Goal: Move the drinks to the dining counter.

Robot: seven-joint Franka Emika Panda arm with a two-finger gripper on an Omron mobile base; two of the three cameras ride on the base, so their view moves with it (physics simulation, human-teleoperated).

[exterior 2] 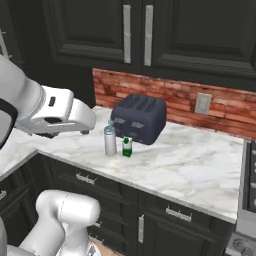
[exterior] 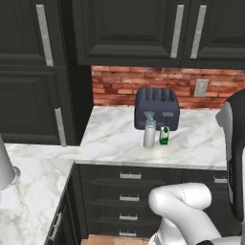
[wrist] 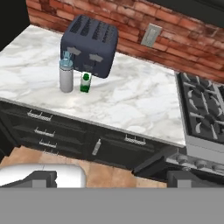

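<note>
Where brick backs it, marble worktop.

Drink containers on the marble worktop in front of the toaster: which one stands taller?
The tall grey metal bottle with the light-blue cap stands taller; the short green-and-white carton right beside it reaches only about halfway up it.

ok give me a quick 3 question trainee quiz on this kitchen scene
1. True or false: the grey bottle and the green carton stand in front of the toaster.
2. Which is taller, bottle or carton?
3. What lies at the worktop's far end from the drinks in the hand view? A sink, B stove, C fridge.

Key: 1 true; 2 bottle; 3 B.
</note>
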